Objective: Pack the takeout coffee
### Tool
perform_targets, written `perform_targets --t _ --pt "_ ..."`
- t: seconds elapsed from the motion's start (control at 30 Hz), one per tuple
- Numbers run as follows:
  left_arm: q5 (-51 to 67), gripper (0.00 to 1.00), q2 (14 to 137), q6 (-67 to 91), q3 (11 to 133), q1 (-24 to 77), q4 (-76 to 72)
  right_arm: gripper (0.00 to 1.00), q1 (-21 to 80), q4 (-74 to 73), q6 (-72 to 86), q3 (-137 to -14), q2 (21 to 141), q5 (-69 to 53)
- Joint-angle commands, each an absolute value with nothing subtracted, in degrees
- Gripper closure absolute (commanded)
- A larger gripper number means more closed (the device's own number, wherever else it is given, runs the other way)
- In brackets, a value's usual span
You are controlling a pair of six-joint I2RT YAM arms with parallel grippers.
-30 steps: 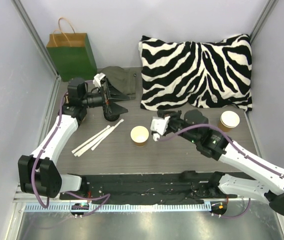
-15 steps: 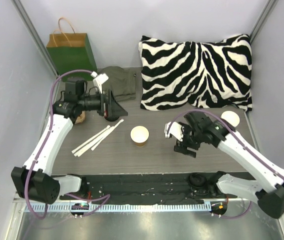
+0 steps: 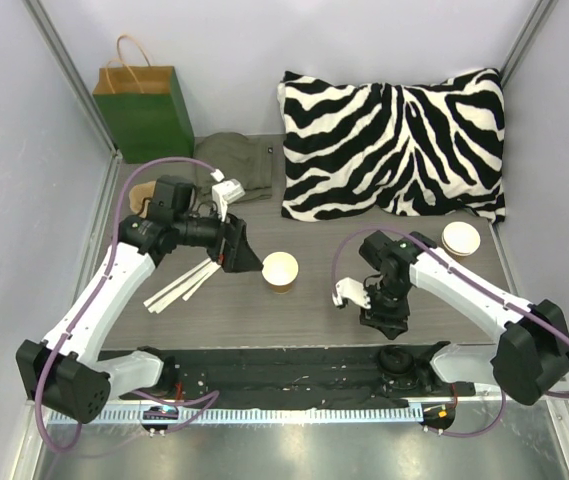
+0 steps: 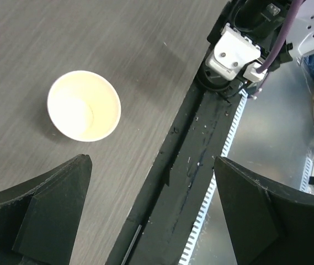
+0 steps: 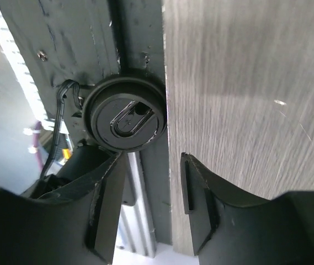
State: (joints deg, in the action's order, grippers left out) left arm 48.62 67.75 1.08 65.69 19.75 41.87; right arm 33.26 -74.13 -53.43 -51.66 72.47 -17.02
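Since half a second ago: left gripper [image 3: 245,257] came from the 10 o'clock corner toward the middle of the grey wood-grain table [image 3: 264,315]. It hangs at 9 o'clock of the lidless tan paper cup [image 3: 280,270], just beside it, jaws wide apart, empty. Right gripper [image 3: 382,318] swung to the 6 o'clock edge, fingers parted on nothing, near a round black plastic lid [image 5: 124,120] lying on the black base rail [image 3: 264,362]. Both cups unmoved.

Centre cup: cream-white inside, nothing in it. A tan paper cup with white rolled rim [image 3: 461,240] stands at 3 o'clock beside the zebra-striped pillow [image 3: 394,150], uncapped; contents unclear. Which cup the lid fits: cannot tell. Green paper bag [image 3: 146,112], 11 o'clock, upright; inside hidden.
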Motion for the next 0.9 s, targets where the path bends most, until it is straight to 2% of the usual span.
perform_targets --t 0.0,0.27,0.53,0.87 --pt "48.4 0.02 67.1 -0.3 65.1 20.2 40.1 0.48 33.1 -70.8 -65.8 -48.0 68.0 -18.7" --pt "48.7 0.03 68.2 1.7 67.1 20.2 40.7 0.42 32.9 -71.1 -84.5 -45.2 66.5 -28.3" --pt "49.0 0.03 68.5 4.1 66.8 20.2 38.8 0.54 32.9 -72.8 -100.2 -41.4 68.3 -24.5" --pt "49.0 0.03 69.3 4.1 67.0 20.2 38.7 0.58 33.4 -69.8 -103.4 -38.7 70.2 -24.7"
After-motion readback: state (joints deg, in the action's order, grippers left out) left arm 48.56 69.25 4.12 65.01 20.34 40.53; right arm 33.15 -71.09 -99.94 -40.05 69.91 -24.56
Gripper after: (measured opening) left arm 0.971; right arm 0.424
